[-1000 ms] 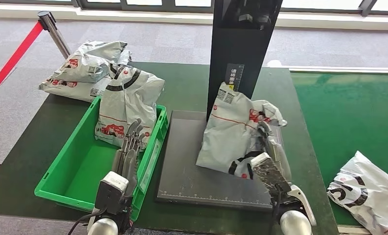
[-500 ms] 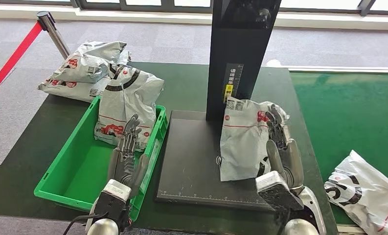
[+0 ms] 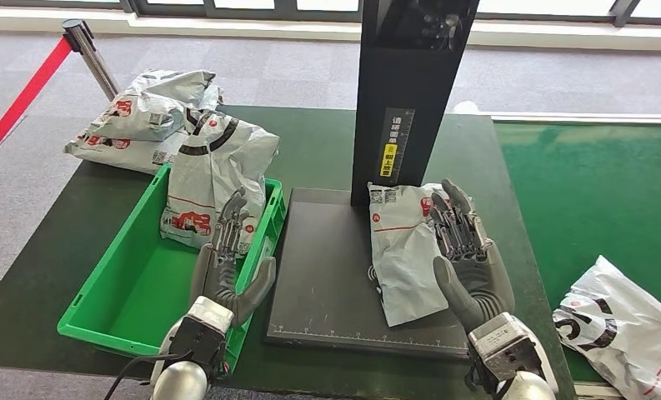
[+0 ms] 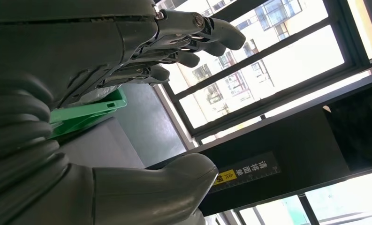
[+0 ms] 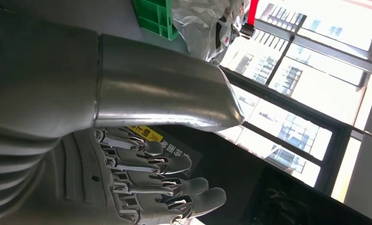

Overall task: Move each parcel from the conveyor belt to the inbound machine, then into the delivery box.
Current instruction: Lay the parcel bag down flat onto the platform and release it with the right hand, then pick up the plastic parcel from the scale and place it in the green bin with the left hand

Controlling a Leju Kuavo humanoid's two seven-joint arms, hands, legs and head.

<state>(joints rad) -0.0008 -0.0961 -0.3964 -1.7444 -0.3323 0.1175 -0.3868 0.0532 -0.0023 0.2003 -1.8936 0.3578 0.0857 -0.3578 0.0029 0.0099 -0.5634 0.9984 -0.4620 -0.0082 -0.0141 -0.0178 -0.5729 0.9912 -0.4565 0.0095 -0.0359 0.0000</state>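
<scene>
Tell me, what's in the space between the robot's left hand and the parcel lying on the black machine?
The green crate's right wall and bare dark platform lie between the left hand and the parcel, as the head view shows.

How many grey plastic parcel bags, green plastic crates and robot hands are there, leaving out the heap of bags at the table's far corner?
Grey plastic parcel bags: 3
Green plastic crate: 1
Robot hands, left hand and right hand: 2
Total: 6
</scene>
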